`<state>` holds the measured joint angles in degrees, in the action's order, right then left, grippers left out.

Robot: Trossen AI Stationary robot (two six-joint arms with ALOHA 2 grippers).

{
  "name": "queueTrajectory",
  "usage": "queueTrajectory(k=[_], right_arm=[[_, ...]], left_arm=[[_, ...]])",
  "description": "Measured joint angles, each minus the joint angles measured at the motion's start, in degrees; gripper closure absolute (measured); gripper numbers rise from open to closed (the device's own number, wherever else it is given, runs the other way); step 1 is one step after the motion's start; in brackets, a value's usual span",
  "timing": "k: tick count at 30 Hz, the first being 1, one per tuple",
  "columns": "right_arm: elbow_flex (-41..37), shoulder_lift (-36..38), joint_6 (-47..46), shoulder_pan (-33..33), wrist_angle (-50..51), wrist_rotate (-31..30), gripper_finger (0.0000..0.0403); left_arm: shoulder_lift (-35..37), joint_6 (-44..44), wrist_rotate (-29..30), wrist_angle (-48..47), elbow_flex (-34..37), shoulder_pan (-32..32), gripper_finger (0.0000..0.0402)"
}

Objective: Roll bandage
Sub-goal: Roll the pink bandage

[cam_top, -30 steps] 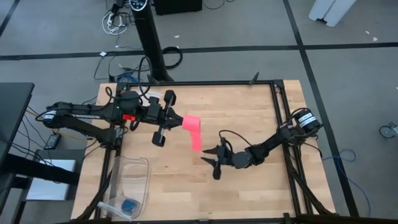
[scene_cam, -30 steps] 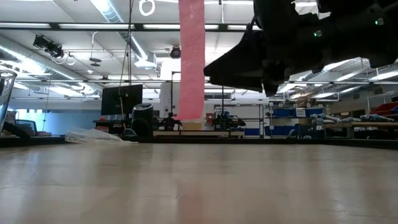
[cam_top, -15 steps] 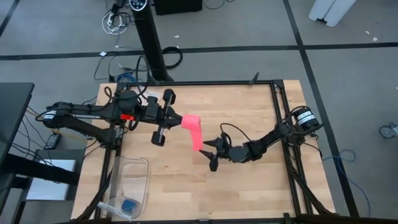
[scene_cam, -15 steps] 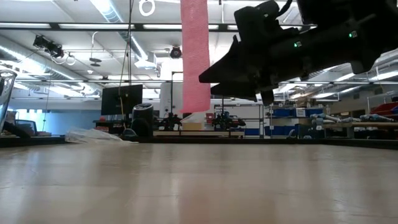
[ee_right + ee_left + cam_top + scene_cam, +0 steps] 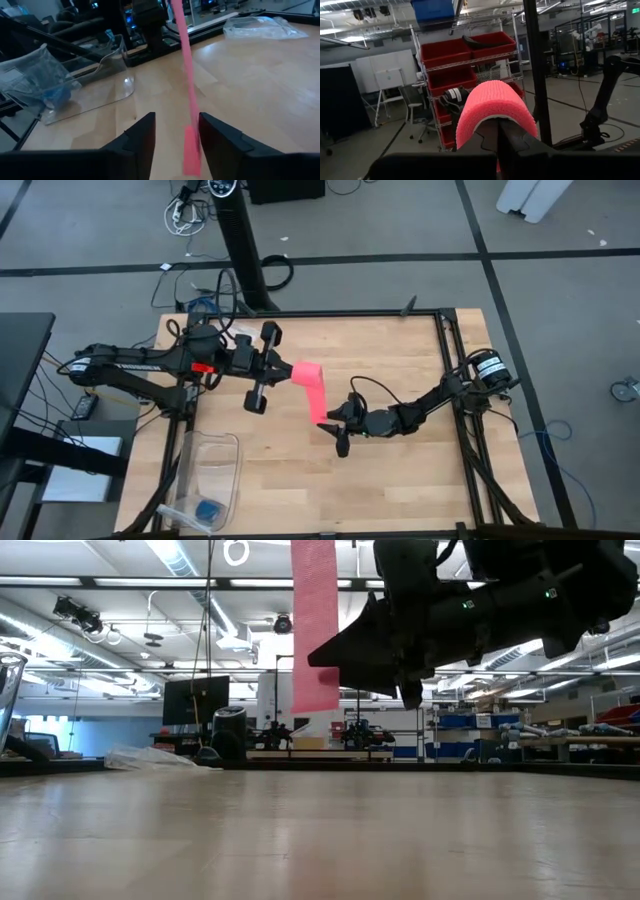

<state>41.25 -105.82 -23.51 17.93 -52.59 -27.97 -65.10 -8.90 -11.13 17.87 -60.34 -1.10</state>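
Note:
The bright pink bandage (image 5: 315, 393) is a long flat band hanging from my left gripper (image 5: 287, 372), which is shut on its upper end over the table's middle left. Its lower end (image 5: 315, 700) hangs clear of the table. My right gripper (image 5: 333, 432) is open at the band's lower end. In the right wrist view its two fingers (image 5: 142, 132) stand on either side of the hanging strip (image 5: 190, 115). The strip runs close by one finger, and I cannot tell whether it touches. My left gripper holds the bandage's upper end (image 5: 492, 105), which arches over the shut fingertips (image 5: 497, 137). The fingers come level from the table's left side. The band hangs straight below them, nearly taut, its lower end clear of the table.
A clear plastic container (image 5: 210, 465) holding a small blue object (image 5: 208, 510) stands at the near left corner; it also shows in the right wrist view (image 5: 85, 85). A crumpled clear bag (image 5: 260, 27) lies on the table's far left. A black frame (image 5: 452, 380) edges the table.
My right gripper has moved toward the table's left and far side, up to the band's lower end, staying open. The band's lower end now hangs a little higher above the table.

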Motion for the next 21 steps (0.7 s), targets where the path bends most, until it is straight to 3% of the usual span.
queueTrajectory(k=[5, 12, 21], right_arm=[[0.0, 0.0, 0.44, -0.17, 0.03, 0.66, 0.028], [0.0, 0.0, 1.05, -0.2, 0.0, 2.12, 0.0391], [0.05, 0.25, 3.63, 6.32, -13.22, 6.77, 0.0399]], left_arm=[[0.0, -1.32, 0.11, 0.82, 0.0, 0.0, 0.0401], [0.0, -3.33, 0.75, 1.12, 0.0, 0.0, 0.0401], [0.0, -6.08, 6.54, -0.58, 1.65, 1.62, 0.0401]])
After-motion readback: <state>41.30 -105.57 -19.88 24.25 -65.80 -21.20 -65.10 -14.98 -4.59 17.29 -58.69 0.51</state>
